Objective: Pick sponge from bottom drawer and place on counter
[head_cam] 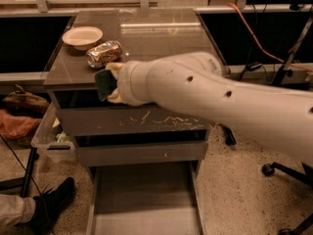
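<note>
My gripper [110,83] is at the end of the white arm, level with the front edge of the counter [161,38]. It is shut on the sponge [103,83], whose dark green face shows between the pale fingers. The sponge hangs just in front of the counter's front left edge, below the crushed gold can [103,54]. The bottom drawer [145,202] stands pulled out below, its flat floor bare.
A white bowl [82,36] sits at the counter's back left beside the can. The scratched drawer front [146,119] is below the arm. A clear plastic bin [49,136] hangs at the cabinet's left. A person's shoe [51,207] is at the lower left. A chair base [288,170] is on the right.
</note>
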`<state>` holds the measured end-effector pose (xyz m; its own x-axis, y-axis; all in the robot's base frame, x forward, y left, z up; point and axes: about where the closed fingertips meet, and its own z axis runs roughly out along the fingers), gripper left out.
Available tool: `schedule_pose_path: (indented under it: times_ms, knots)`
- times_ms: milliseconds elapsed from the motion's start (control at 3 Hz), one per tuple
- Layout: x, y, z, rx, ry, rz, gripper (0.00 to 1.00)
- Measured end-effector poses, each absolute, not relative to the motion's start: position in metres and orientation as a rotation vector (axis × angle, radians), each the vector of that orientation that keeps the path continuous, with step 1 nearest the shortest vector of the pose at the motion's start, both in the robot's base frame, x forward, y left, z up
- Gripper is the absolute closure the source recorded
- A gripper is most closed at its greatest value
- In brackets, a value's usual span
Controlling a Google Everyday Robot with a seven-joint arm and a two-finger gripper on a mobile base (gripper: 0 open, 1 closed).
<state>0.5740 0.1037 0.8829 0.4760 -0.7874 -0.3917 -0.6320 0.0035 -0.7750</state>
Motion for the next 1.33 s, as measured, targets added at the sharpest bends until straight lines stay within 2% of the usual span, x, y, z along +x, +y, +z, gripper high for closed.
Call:
schedule_pose_path:
  times_ms: [333, 1333]
  knots:
    - [0.617, 0.045, 0.907, -1.651, 1.298, -0.321, 1.0]
    - [0.626, 0.032, 0.915, -1.627, 1.303, -0.36, 1.0]
